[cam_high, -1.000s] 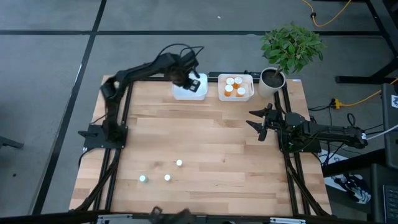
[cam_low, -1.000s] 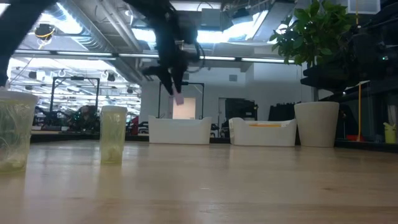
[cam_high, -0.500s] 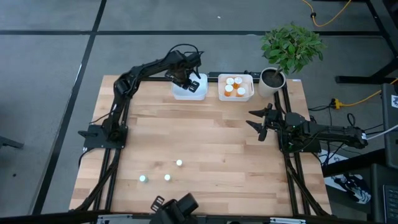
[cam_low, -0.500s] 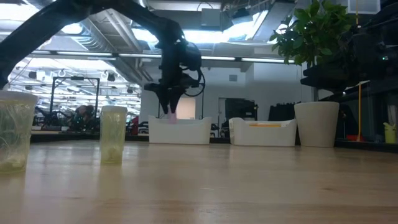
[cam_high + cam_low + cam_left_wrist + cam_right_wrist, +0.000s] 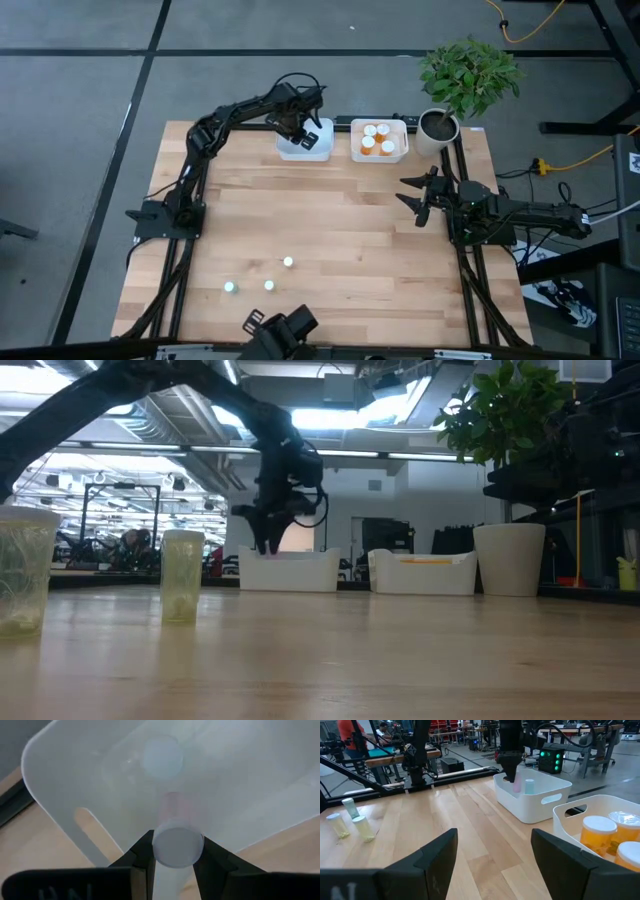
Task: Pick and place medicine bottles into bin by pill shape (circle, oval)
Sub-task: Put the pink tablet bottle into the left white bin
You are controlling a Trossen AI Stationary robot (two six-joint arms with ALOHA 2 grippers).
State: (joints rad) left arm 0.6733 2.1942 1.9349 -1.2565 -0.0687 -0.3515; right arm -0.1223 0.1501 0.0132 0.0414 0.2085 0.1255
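The wooden table [image 5: 330, 220] carried everything, with a potted plant [image 5: 462, 85] standing at its far right corner, clear of the work. Along the far edge sat two white bins side by side. The right bin [image 5: 379, 141] held the orange bottles [image 5: 377, 139] with white caps, grouped together, presumably one pill shape already sorted. The left bin [image 5: 304, 142] was the one being filled.

The left arm reached across to that bin, and the left gripper [image 5: 176, 851] hung inside its rim, fingers pinched on a small pink vial [image 5: 176, 827] with a pale round cap, held upright just above the bin floor. Holding it that low looked meant to let it go without a bounce or a tip. A second small vial [image 5: 529, 786] with a pale top already stood in the same bin, close by, so the release needed to miss it.

The right gripper [image 5: 417, 200] waited near the table's right edge, its fingers spread apart and empty, well out of the left arm's way.

Three tiny pale vials [image 5: 263, 277] stood well apart from the bins near the front of the table, not yet sorted; in the right wrist view they looked pale green or yellowish. The sorting seemed well along, with those three left.
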